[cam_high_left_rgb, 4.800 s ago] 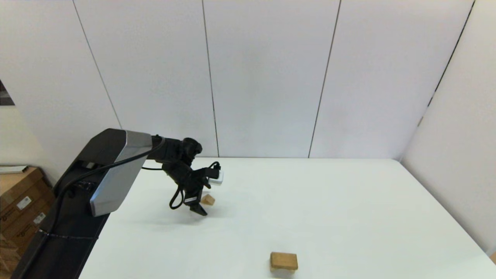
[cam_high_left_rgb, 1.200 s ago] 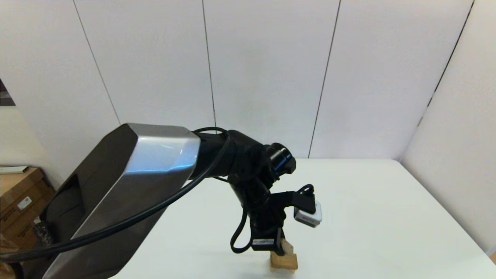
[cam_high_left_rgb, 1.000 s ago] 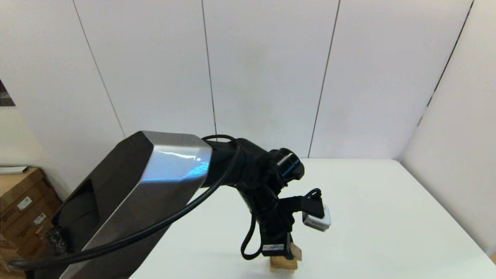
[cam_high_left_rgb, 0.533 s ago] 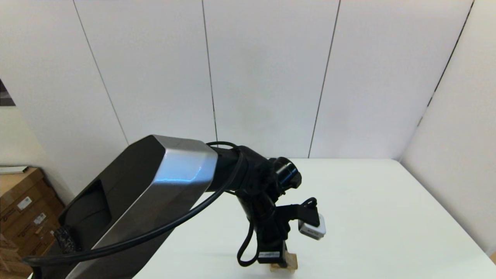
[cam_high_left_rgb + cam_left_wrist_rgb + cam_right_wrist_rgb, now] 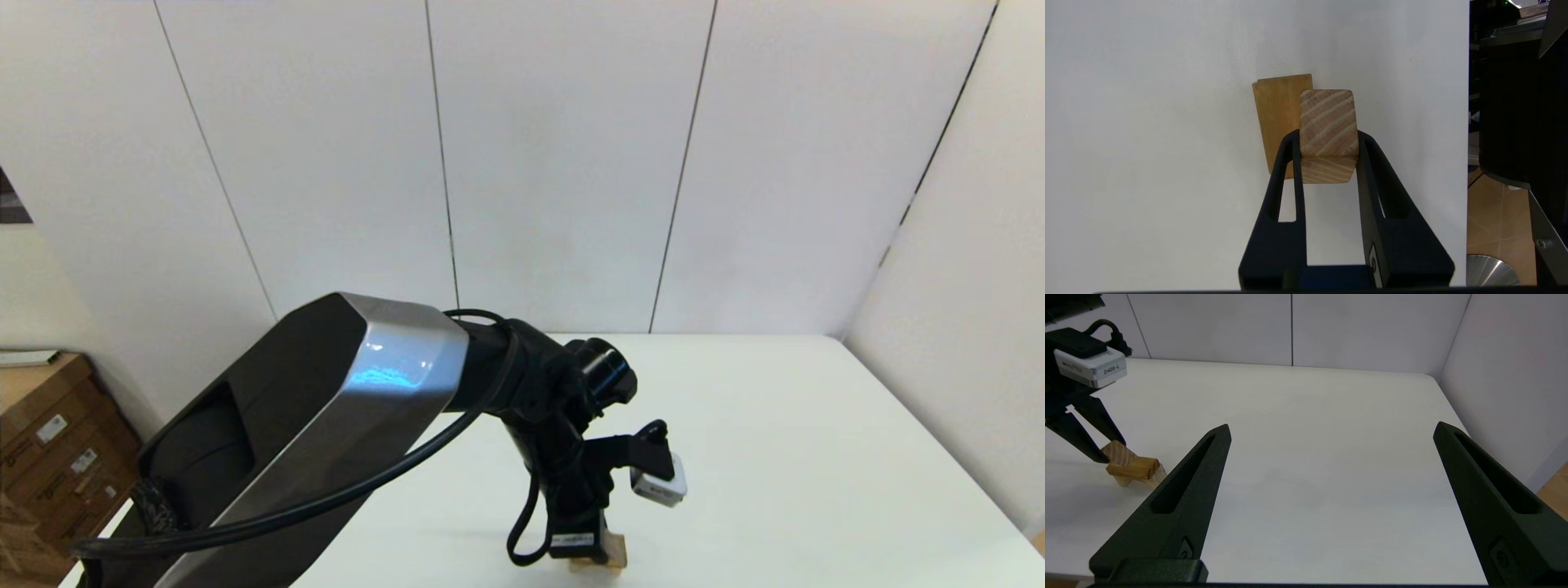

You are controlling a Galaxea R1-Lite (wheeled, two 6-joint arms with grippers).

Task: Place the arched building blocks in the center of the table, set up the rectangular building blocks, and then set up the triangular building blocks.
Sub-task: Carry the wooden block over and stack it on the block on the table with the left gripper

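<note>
The triangular building blocks (image 5: 1327, 134) – one small tan wooden wedge – sits pinched between the two fingers of the left gripper (image 5: 1327, 157), which hangs low over the near edge of the table (image 5: 775, 457). Fingers are closed in on the wedge's flat side faces, w/ the peak showing as a ridge across the middle in the left wrist view. Directly beneath it lies the rectangular building blocks (image 5: 1280, 118), a flat darker slab. In the right wrist view the wedge (image 5: 1120, 455) appears to meet the slab (image 5: 1137, 467), which rests on the paler arched building blocks (image 5: 1155, 475) – whether it's fully seated or a hair above I can't tell.

Handling, as a guess: solid wood, so stiff, light, not fragile; smooth faces could slip if the squeeze is weak. The flat parallel sides are the right place to hold – sloped faces would squirt out of the grip. Wedge sits toward one side of the slab, so a nudge on release might tip or slide it.

Right gripper (image 5: 1331, 457) is parked nearer the robot's right, fingers spread wide, holding nothing.
</note>
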